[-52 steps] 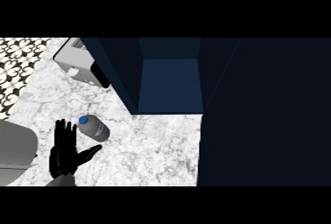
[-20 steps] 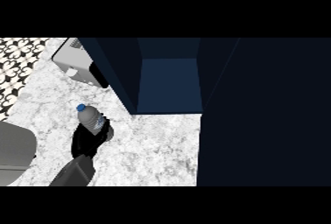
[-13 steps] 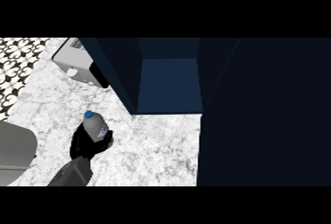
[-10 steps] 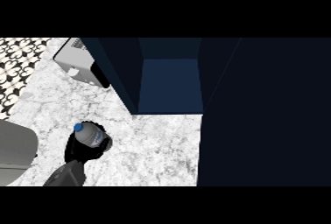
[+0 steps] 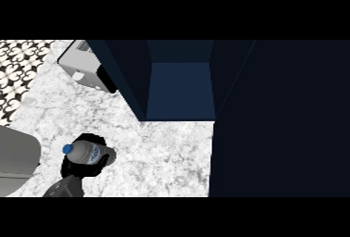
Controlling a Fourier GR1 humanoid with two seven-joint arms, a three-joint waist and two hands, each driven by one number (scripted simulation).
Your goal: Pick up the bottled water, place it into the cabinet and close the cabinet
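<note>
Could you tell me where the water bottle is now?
Head view, lower left: the water bottle is in the left hand, over the counter, down-left of the open cabinet.

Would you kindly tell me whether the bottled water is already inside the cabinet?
No, the bottled water is in the left hand over the counter, outside the open cabinet.

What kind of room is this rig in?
Most likely a kitchen: a marbled stone counter, an open dark-blue cabinet over it, a boxy grey appliance at the back, and patterned tiles on the left.
</note>
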